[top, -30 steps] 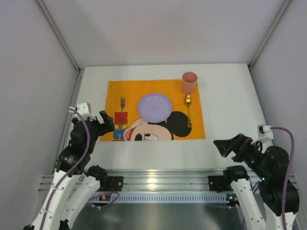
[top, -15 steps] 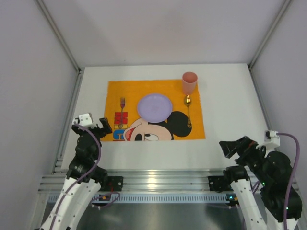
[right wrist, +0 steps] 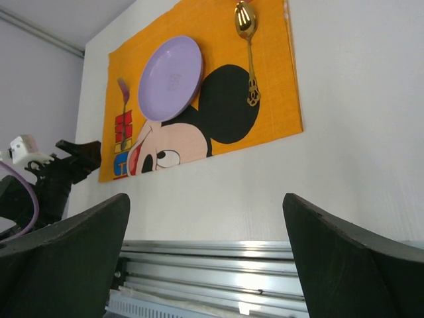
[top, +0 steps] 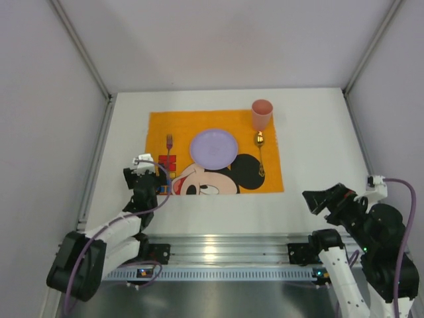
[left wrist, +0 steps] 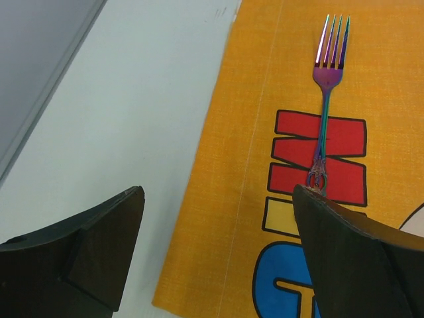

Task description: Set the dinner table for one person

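The white dinner table (top: 318,132) carries an orange Mickey Mouse placemat (top: 265,175). On the placemat lie a purple plate (top: 213,147), an iridescent fork (top: 169,149) to its left and a gold spoon (top: 260,156) to its right, with a pink cup (top: 262,114) at the far right corner. My left gripper (top: 151,176) is open and empty, low over the placemat's near left corner. In the left wrist view its gripper (left wrist: 218,199) straddles the mat's left edge, and the fork (left wrist: 326,106) is ahead. My right gripper (top: 317,200) is open and empty over bare table, as the right wrist view (right wrist: 205,205) shows.
Grey walls enclose the table on the left, back and right. An aluminium rail (top: 218,248) runs along the near edge between the arm bases. The right wrist view shows the plate (right wrist: 171,76), the spoon (right wrist: 250,59) and the left arm (right wrist: 59,172).
My left arm has folded down and its gripper has dropped lower over the placemat's near left corner. My right gripper has drawn slightly back to the right.
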